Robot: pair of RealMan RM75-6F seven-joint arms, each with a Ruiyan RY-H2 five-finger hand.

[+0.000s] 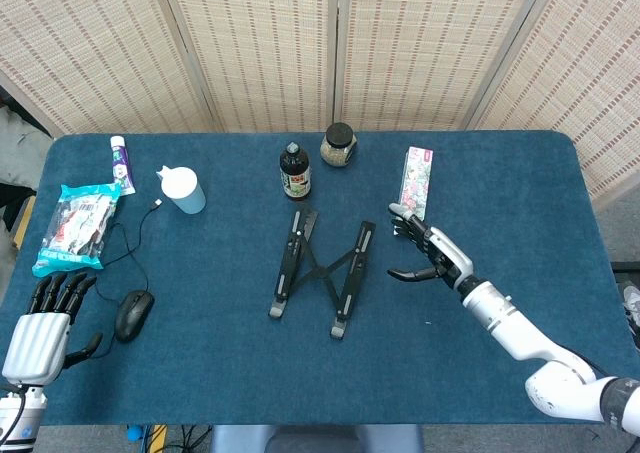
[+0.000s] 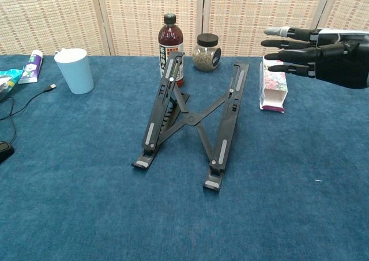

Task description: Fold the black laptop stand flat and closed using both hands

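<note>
Laptop stand (image 2: pixel 193 120) stood unfolded at table centre, untouched; right hand (image 1: pixel 428 251) empty, fingers spread, just beside its right rail; left hand (image 1: pixel 38 328) empty, well apart; approach step, both rails needing grasping.

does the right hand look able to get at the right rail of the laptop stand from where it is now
Probably yes. The right hand hangs open just beside the black laptop stand, fingers apart and holding nothing. Bare blue tablecloth lies between them; the flowered carton stands behind the hand, not in its path.
</note>
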